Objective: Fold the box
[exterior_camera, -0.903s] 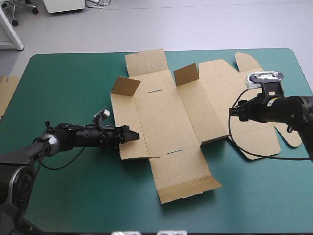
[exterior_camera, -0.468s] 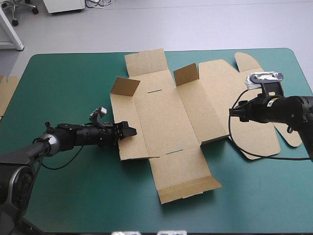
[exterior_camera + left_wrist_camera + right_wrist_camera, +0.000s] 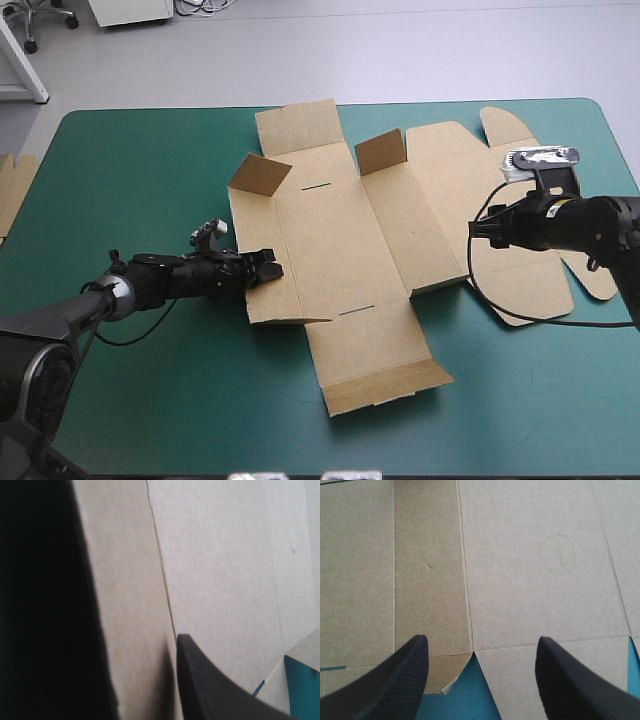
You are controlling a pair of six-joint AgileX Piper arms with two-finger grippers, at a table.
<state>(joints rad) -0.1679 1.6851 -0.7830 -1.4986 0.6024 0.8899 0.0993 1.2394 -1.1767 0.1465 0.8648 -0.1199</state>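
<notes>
1. The worktop (image 3: 150, 160), under its teal-green cover, fills most of my high view.

2. The box (image 3: 340, 230) lies on it as a cut brown sheet, mostly flat. It sits centre to right and reaches close to the far edge. Two small flaps stand raised: one at the far corner of the left panel (image 3: 260, 175), and one at the far end of the middle panels (image 3: 382, 152). The left panel's outer edge is raised off the cover.

3. The left gripper (image 3: 266, 268) comes in low from the left and is at the near part of the box's left panel. Its fingers (image 3: 215, 690) are released and stand apart. In the left wrist view, a strip of brown board and a crease line show between them.

4. The right gripper (image 3: 476, 228) is over the right-hand part of the sheet. Its fingers (image 3: 400, 680) are released and spread wide. In the right wrist view, flat board lies ahead of them, and a notch of bare cover shows between them.

5. An edge of more brown board (image 3: 12, 190) shows at the worktop's left edge, well apart from the box.
</notes>
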